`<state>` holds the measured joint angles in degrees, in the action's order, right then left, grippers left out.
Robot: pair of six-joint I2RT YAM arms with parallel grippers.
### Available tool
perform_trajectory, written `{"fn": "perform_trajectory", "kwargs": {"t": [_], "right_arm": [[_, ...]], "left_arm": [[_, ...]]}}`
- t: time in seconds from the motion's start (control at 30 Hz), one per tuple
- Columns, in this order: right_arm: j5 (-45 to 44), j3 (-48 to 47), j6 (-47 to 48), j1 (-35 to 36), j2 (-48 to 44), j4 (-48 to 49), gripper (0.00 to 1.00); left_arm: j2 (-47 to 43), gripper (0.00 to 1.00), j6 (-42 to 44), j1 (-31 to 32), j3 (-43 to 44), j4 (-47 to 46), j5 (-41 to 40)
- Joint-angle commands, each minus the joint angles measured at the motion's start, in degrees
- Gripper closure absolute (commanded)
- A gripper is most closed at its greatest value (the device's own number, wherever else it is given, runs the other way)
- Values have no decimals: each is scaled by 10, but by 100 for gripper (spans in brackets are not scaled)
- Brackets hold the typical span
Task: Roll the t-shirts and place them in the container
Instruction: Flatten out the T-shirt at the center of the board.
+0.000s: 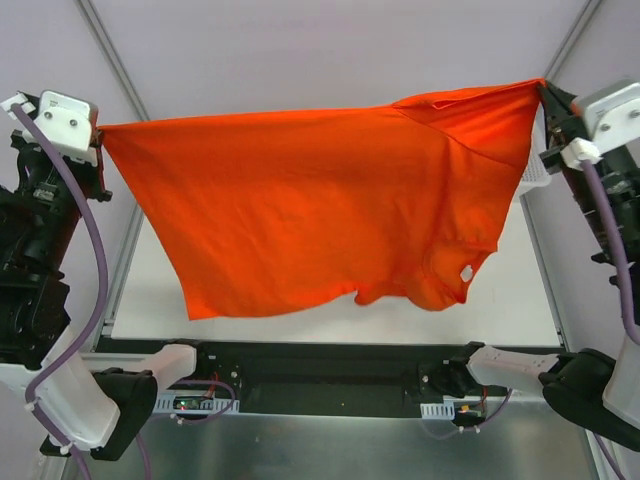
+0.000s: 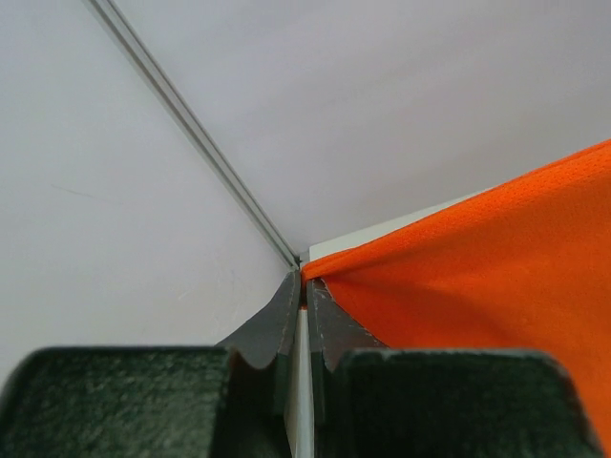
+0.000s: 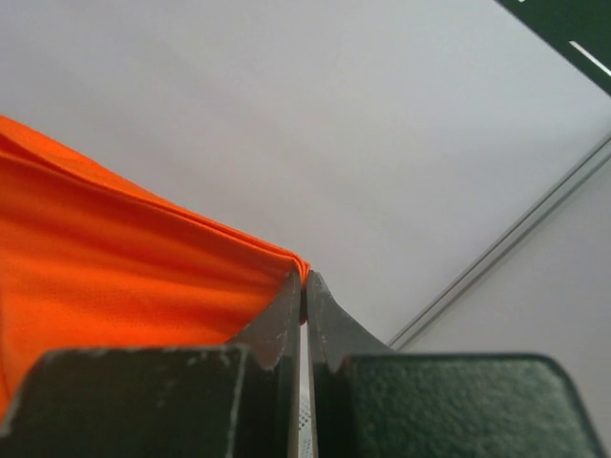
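— White surface under the t-shirt: has any rolling begun?
— None, I'd judge. Left tool is pinched shut on one end of its top edge, right tool on the other. It hangs stretched between them. Laying flat, folding and rolling all remain.

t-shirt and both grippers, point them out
t-shirt (image 1: 320, 200), top external view, middle of the cloth
left gripper (image 2: 304, 277), left wrist view, between jaw tips
right gripper (image 3: 305, 277), right wrist view, between jaw tips
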<state>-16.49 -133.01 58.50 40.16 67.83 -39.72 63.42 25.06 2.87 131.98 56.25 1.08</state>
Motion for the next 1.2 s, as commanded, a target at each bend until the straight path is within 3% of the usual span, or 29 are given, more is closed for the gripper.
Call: {"fn": "perform_trajectory", "kwargs": {"t": [0.0, 0.13, 0.2, 0.37, 0.43, 0.57, 0.8, 0.97, 1.17], "right_arm": [[-32, 116, 50, -10, -23, 75, 100], [21, 306, 40, -39, -47, 163, 99], [58, 355, -9, -92, -39, 177, 99], [127, 482, -57, -170, 55, 219, 99], [141, 504, -59, -182, 94, 257, 100], [149, 444, -73, -202, 245, 265, 99], [127, 189, -57, -219, 503, 247, 99], [125, 87, -42, -217, 594, 269, 99], [103, 73, -32, -214, 624, 294, 99]], "left_arm": [[48, 100, 11, -11, -10, -25, -12], [72, 100, 13, -10, -102, -34, 85], [88, 100, 14, -10, -186, -47, 102], [156, 100, 28, -9, -382, -110, 139], [196, 100, 32, -10, -400, -134, 139], [343, 100, 57, -11, -366, -158, 118], [500, 100, 76, -14, -244, -162, 74], [559, 100, 73, -25, -166, -163, 56], [602, 100, 82, -25, -110, -165, 60]]}}
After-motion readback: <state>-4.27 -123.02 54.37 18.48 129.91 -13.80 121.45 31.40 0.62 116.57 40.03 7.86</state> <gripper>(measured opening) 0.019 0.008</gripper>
